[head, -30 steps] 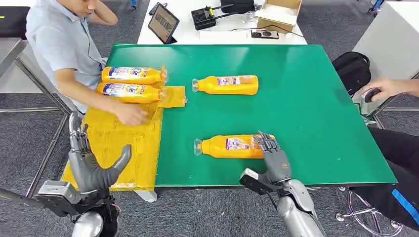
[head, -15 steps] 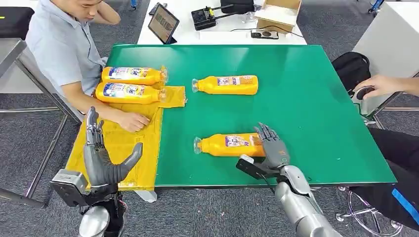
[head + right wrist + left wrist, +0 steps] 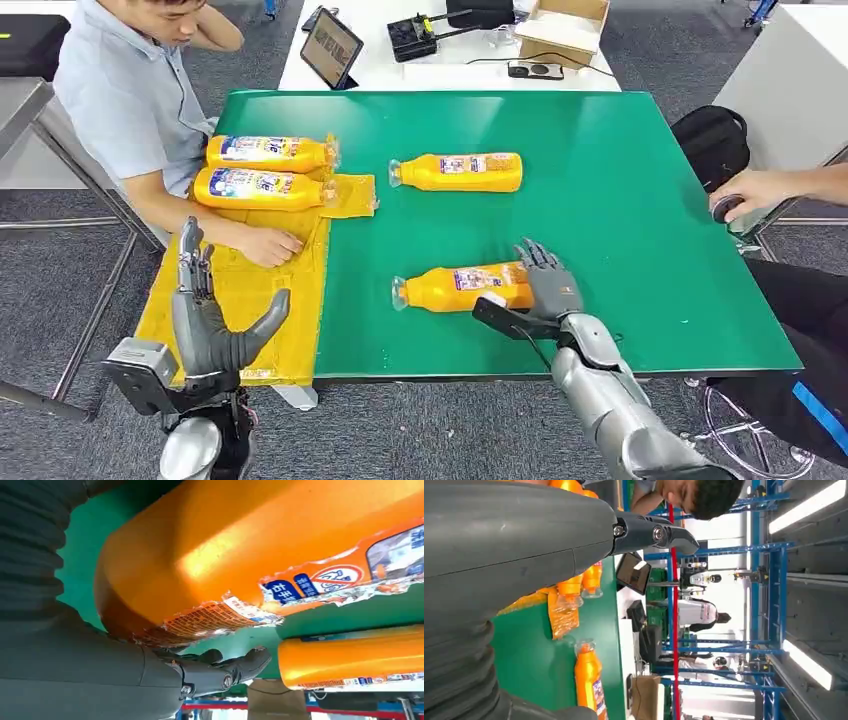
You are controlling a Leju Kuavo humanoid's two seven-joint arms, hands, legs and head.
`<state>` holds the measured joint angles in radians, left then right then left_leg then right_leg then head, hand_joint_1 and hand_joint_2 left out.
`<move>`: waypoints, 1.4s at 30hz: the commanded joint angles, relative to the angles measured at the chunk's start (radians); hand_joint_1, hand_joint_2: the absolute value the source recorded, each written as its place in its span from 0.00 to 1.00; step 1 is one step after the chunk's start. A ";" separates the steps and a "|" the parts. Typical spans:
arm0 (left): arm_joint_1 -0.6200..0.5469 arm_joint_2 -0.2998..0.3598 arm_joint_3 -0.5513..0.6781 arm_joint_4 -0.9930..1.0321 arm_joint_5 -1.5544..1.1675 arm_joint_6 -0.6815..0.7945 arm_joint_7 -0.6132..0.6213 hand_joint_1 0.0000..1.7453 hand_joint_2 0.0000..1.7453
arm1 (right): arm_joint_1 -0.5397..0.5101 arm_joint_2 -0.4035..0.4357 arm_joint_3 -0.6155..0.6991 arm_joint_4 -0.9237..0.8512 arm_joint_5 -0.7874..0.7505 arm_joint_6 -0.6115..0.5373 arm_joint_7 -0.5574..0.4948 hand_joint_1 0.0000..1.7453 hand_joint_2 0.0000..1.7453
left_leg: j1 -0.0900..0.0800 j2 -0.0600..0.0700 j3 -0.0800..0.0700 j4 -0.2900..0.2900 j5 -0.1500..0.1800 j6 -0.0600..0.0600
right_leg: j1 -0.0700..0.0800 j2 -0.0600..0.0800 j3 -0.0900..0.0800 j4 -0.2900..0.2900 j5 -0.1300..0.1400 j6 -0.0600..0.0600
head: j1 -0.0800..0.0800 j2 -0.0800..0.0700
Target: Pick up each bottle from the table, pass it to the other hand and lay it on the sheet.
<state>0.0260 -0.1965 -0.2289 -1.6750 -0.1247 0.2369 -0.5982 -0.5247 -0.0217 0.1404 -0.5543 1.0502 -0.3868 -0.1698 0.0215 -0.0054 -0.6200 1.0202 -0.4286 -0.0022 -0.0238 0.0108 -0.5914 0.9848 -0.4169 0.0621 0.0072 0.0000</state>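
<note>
Bottle (image 3: pixel 462 287) lying flat, right hand (image 3: pixel 550 288) cupping its base

The left hand (image 3: pixel 208 325) is raised near the robot's body, its fingers (image 3: pixel 190 262) straight and pointing up and away, the thumb spread out to the side; it holds nothing. Its silver wrist and forearm rise from the lower left of the head view. The right arm reaches forward from the lower right, silver forearm angled up and inward. The right hand (image 3: pixel 549 288) lies against the base end of a bottle (image 3: pixel 462 286), fingers extended along it; the right wrist view shows the dark fingers (image 3: pixel 235 667) beneath the bottle's body, not wrapped around it.
</note>
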 commanded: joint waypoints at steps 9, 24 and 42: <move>-0.067 0.029 -0.009 0.107 0.036 -0.014 0.012 0.00 1.00 | -0.018 0.020 -0.015 0.195 -0.091 0.166 -0.065 1.00 1.00 | 0.001 -0.001 0.009 -0.003 0.000 0.001 | 0.002 -0.003 0.008 -0.003 0.000 -0.004 | 0.000 0.000; -0.061 0.027 -0.005 0.099 0.050 -0.013 0.006 0.00 1.00 | 0.047 0.088 -0.140 0.010 -0.363 0.107 -0.354 1.00 1.00 | 0.001 0.001 0.016 -0.002 0.000 0.000 | 0.002 -0.001 0.014 -0.003 0.000 -0.003 | 0.000 0.000; -0.042 0.037 -0.068 0.228 0.091 -0.144 0.147 0.00 1.00 | 0.249 0.132 -0.039 -0.453 -0.688 0.314 -0.479 1.00 1.00 | -0.001 -0.001 0.003 -0.002 -0.001 0.000 | 0.000 -0.002 0.004 -0.001 -0.001 -0.003 | 0.000 0.000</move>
<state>-0.0063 -0.1957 -0.2361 -1.5999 0.0210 0.1366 -0.5429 -0.3536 0.0801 0.0671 -0.7688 0.4243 -0.0779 -0.6294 0.0213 -0.0056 -0.6199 1.0202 -0.4292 -0.0024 -0.0239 0.0109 -0.5912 0.9845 -0.4173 0.0620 0.0072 0.0000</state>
